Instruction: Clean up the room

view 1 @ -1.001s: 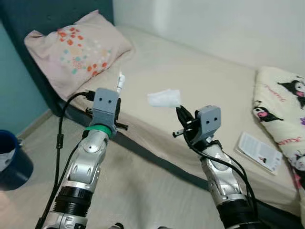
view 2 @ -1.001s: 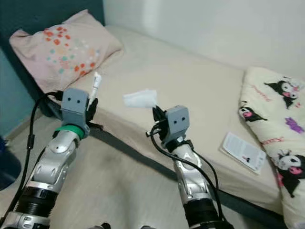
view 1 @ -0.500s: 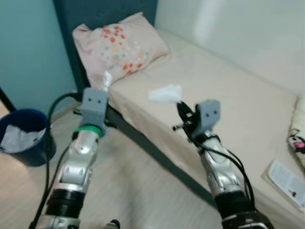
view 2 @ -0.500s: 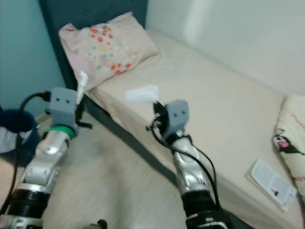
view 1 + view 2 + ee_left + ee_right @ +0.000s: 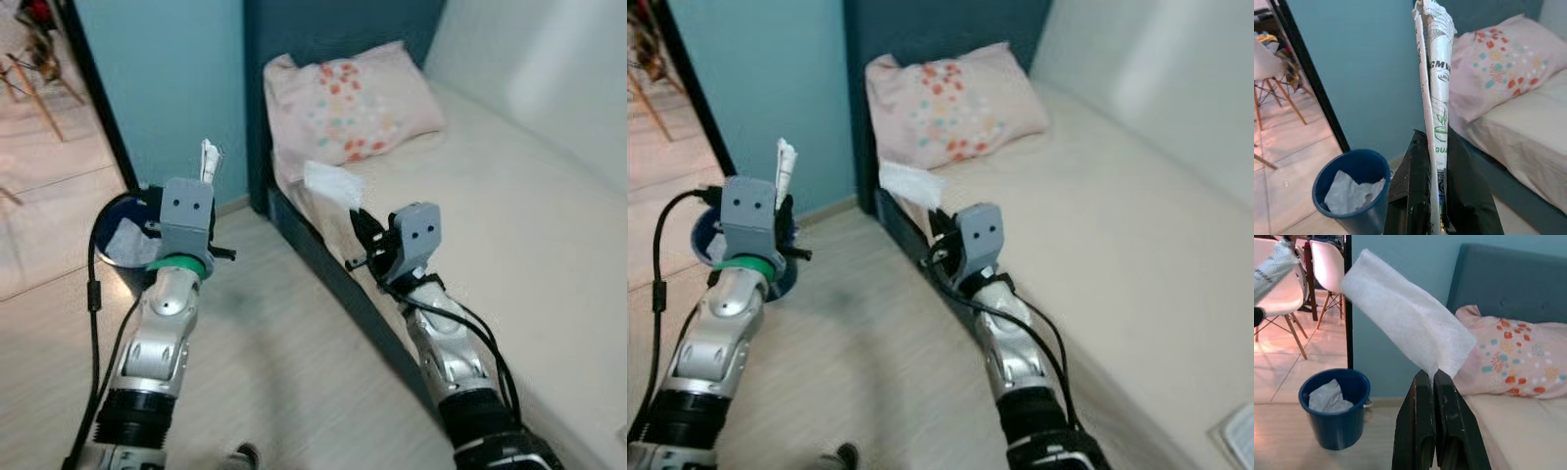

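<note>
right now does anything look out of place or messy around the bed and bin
Nothing spilled or damaged. The only loose litter is in hand: the left gripper holds a rolled printed wrapper, the right gripper a white tissue. The blue bin stands upright holding crumpled paper.

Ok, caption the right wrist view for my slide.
Right hand pinching a white tissue, blue bin ahead.

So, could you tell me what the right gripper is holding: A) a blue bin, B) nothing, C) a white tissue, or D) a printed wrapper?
C: the right gripper is shut on a white tissue, while the printed wrapper sits in the left gripper.
</note>
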`<state>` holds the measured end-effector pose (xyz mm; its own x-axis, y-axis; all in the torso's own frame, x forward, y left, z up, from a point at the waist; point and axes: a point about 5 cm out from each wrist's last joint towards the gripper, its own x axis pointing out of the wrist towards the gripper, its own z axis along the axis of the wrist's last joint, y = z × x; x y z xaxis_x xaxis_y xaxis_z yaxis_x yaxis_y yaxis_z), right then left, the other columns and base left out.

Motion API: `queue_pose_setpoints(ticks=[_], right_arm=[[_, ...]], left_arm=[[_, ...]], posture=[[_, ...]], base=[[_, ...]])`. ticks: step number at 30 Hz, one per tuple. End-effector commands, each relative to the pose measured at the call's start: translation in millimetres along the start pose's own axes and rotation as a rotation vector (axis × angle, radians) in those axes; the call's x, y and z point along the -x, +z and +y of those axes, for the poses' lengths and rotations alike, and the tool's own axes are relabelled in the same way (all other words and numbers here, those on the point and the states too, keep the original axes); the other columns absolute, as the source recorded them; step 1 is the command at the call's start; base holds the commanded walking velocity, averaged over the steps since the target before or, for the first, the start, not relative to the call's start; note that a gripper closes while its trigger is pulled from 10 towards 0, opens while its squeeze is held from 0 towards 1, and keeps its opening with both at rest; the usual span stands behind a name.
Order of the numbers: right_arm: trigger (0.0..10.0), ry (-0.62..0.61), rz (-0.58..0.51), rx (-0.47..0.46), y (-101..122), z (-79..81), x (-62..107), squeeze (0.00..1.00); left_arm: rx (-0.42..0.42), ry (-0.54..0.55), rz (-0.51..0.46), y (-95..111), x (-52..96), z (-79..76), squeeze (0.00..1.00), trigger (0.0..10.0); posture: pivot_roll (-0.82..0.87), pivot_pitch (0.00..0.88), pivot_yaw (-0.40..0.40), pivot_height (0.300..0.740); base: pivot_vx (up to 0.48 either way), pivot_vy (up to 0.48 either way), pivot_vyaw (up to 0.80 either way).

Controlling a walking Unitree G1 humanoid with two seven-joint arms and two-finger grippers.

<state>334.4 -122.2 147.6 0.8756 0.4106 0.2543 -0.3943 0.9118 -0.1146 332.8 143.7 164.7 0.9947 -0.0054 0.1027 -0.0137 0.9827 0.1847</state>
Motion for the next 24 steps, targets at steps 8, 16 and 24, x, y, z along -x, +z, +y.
queue_pose_setpoints(ticks=[8,16,24], right_arm=[[10.0,0.004,0.006,-0.010,-3.7,3.5,1.8,0.00],[10.0,0.007,0.002,-0.011,-3.7,4.7,1.6,0.00],[10.0,0.010,0.001,-0.017,-4.3,5.9,3.0,0.00]], left_arm=[[-0.031,0.010,0.003,-2.2,0.2,2.8,0.00,10.0],[-0.042,0.011,0.001,-2.1,-0.6,3.0,0.00,10.0],[-0.054,0.009,-0.003,-2.6,-0.3,1.6,0.00,10.0]], posture=[[-0.01,0.000,-0.033,0.713],[-0.01,0.000,-0.031,0.713],[-0.01,0.000,-0.029,0.713]], base=[[0.000,0.000,0.70],[0.000,0.000,0.71],[0.000,0.000,0.71]])
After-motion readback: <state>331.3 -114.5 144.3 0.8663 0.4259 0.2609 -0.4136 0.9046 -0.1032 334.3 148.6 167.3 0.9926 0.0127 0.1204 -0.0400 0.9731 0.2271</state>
